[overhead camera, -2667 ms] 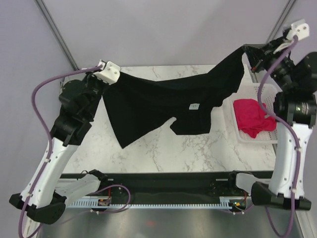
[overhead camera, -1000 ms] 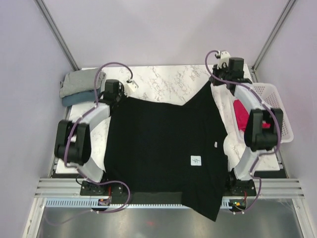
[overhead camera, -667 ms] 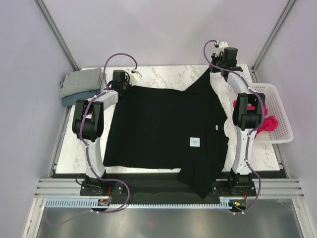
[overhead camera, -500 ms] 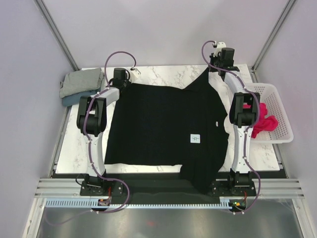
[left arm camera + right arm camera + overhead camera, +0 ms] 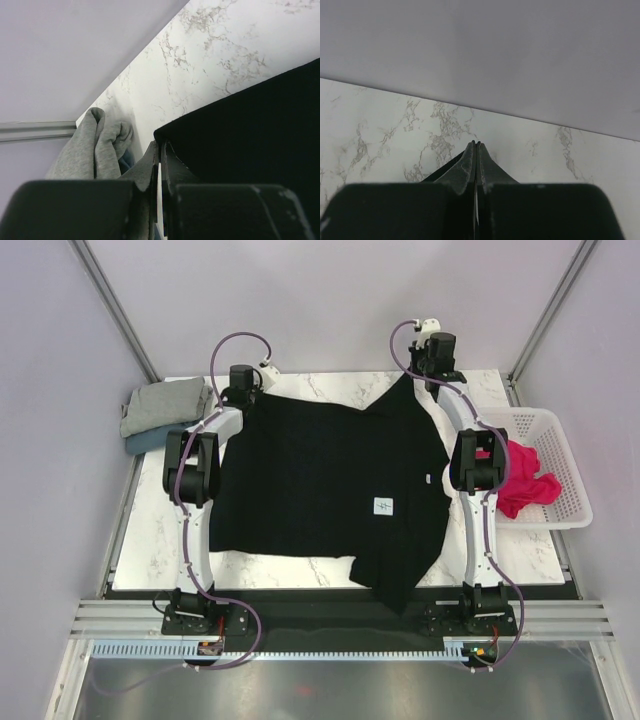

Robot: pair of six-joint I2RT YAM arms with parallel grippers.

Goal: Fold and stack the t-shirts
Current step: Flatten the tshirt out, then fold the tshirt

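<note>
The black t-shirt (image 5: 330,490) with its small white tag (image 5: 382,506) lies spread on the marble table (image 5: 330,385), its lower corner hanging over the near edge. My left gripper (image 5: 248,398) is shut on the shirt's far left corner (image 5: 172,131). My right gripper (image 5: 416,378) is shut on its far right corner (image 5: 442,172). The grey t-shirt (image 5: 163,404) lies folded on the dusty blue one (image 5: 148,440) at the far left, and shows in the left wrist view (image 5: 95,145). The pink-red t-shirt (image 5: 522,485) lies crumpled in the basket.
A white mesh basket (image 5: 560,475) stands at the table's right edge. Metal frame posts (image 5: 115,310) rise at the back corners. A black strip and rail (image 5: 320,625) run along the near edge between the arm bases.
Both arms brought the black shirt down from the air and dragged it flat across the table toward the far edge. The hanging hem has slid back with it.
</note>
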